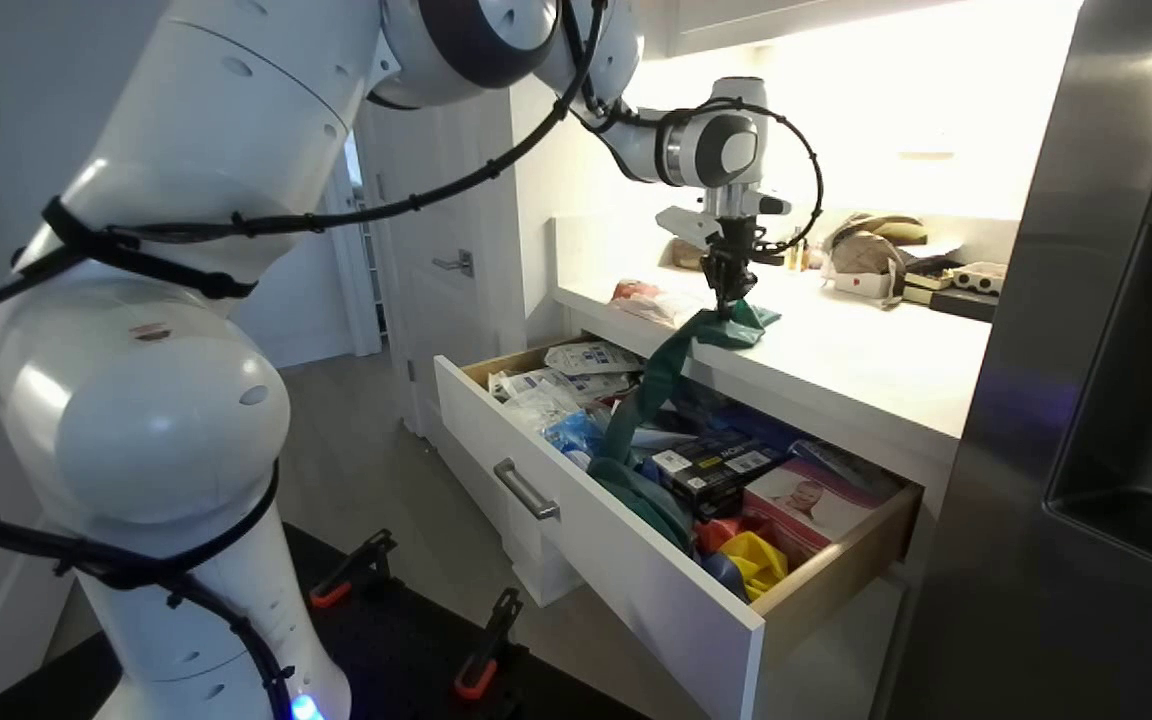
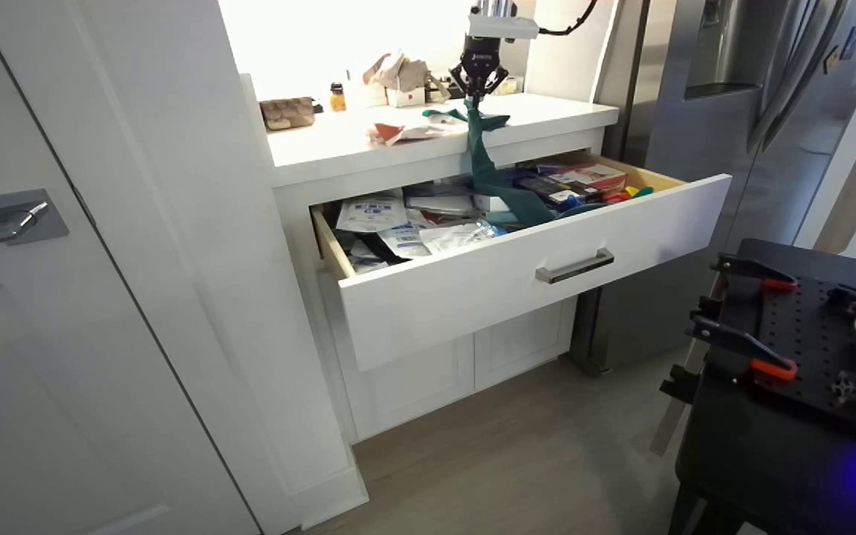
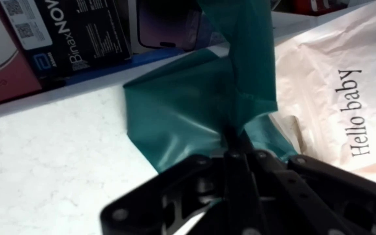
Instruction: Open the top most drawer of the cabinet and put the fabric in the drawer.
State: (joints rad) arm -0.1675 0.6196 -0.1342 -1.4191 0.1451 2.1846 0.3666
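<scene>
Above countertop (image 3: 44, 169) near edge | gripper (image 2: 475, 102) pinching green fabric (image 1: 658, 378) | draped over edge into open drawer (image 2: 472, 297) | countertop extends alongside

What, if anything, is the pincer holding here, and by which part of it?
The pincer is shut on the fabric, pinching it near its upper end; a long stretch hangs down into the drawer.

The white countertop (image 2: 324, 151) carries a "Hello baby" packet (image 3: 328, 94), brown pouch (image 2: 288, 114) and orange bottle (image 2: 337, 99).
</scene>
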